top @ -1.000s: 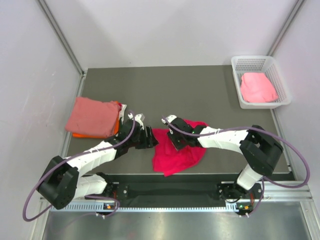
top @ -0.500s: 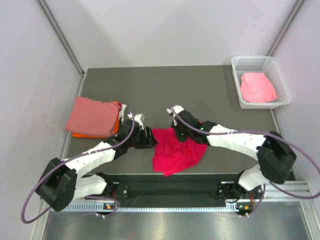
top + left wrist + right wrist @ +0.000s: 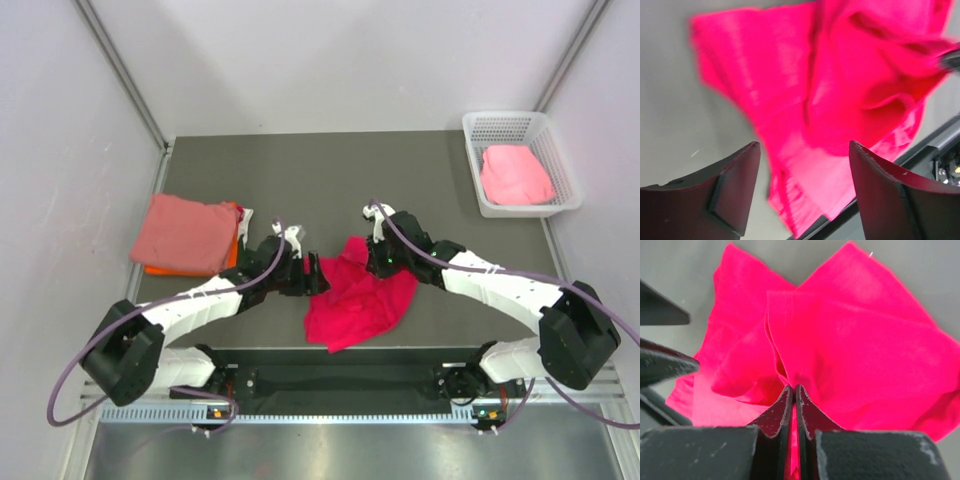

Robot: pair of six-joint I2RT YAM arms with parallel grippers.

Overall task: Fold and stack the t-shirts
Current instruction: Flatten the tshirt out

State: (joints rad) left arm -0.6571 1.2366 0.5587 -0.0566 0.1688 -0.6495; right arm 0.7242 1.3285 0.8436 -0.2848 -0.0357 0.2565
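Right end effector [image 3: 792, 390] now pinching crimson shirt [image 3: 355, 305], pulled back; left end effector [image 3: 311, 274] jaws apart, empty, nudged closer. We count four shirts [image 3: 185, 232], one basket [image 3: 505, 118].

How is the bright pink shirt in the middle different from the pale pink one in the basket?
The bright pink shirt lies rumpled on the table; the pale pink shirt sits bunched in the white basket. The right end effector pinches the bright one; nothing touches the pale one. Both are pinkish cloth.
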